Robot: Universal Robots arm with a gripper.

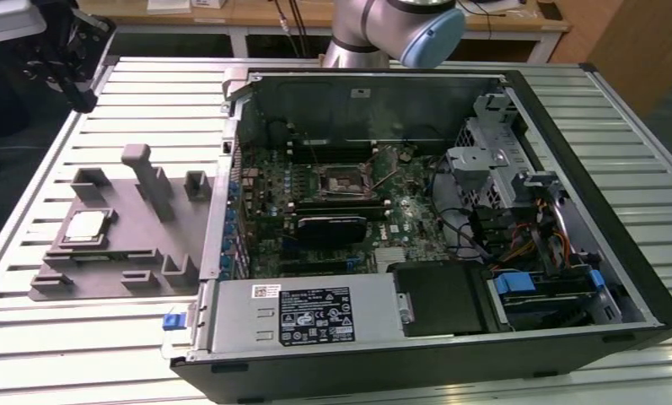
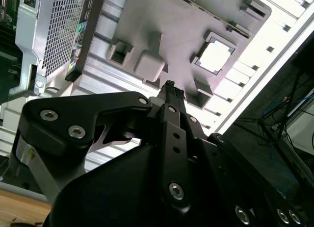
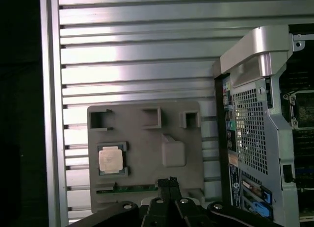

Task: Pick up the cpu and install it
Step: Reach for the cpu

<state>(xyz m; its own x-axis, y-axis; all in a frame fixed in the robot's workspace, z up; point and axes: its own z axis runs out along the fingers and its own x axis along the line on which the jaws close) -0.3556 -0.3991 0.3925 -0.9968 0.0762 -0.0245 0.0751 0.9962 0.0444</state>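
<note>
The slatted metal desk (image 1: 122,337) carries an open computer case (image 1: 369,93) lying on its side, and everything else is best placed from that case. Beyond its far wall the robot arm (image 1: 392,29) rises out of frame. Just beside the case, on the exterior view's left, a grey fixture plate (image 1: 144,245) rests on the desk. In both wrist views the end effector (image 3: 169,182) (image 2: 170,87) hangs over that plate, outside the case and well clear of the surface, its fingers drawn narrow together with nothing between them. Inside the case, near the middle of the motherboard, the silvery socket frame (image 1: 339,180) looks unfilled. The cpu (image 1: 86,226) (image 3: 110,159) (image 2: 216,57) sits flat in a recess of the fixture plate, on the side away from the case and apart from the end effector. By this evidence the task is at its start: neither the pick-up nor the installation is done.
</note>
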